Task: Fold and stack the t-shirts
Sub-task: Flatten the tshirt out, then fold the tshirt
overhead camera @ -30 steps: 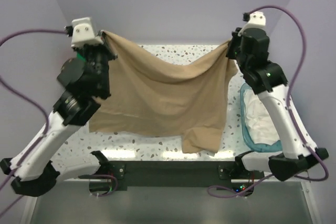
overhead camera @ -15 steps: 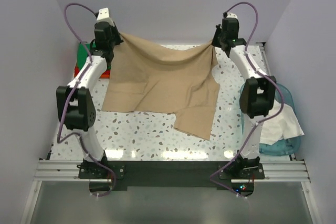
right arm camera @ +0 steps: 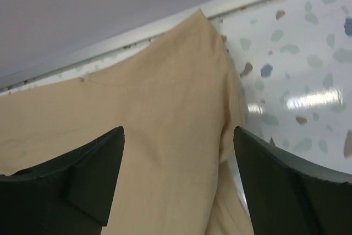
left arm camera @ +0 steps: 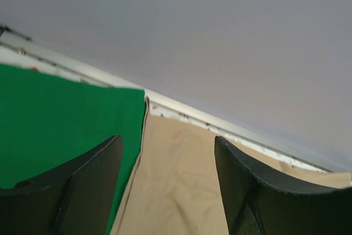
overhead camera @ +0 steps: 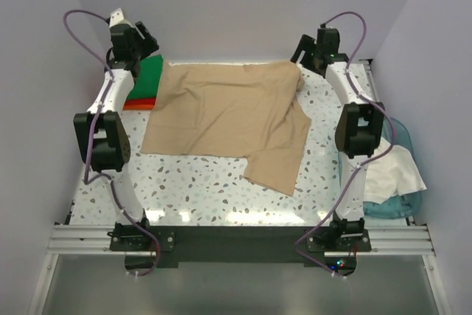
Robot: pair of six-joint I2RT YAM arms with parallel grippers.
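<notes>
Tan shirt [overhead camera: 221,119] lies spread on the desk [overhead camera: 192,182], its far edge against the back rim. It is flat in the main but creased across the middle. One part juts out askew toward the near right.

Left fingers [left arm camera: 88,174] stand apart with nothing between them, poised above the shirt's far left corner. Right fingers [right arm camera: 82,180] are likewise apart and empty, above the far right corner.

Green shirt [overhead camera: 147,79] sits folded at far left on a red-orange shirt [overhead camera: 139,102]. The tan corner touches the green edge; whether it overlaps cannot be told. White shirt [overhead camera: 394,171] hangs out of the blue tub [overhead camera: 391,208] at right.

Assessment: laying-out looks done, folding not yet begun.

Risks:
- A pinch at the far left corner may catch green cloth too, the two lying edge to edge, and drag that stack out of square
- Creases left unsmoothed would get folded in, giving a lumpy, uneven fold
- The skewed near-right part may throw a fold off line
- The far corners lie tight to the back rim, leaving little room for a clean grip
</notes>
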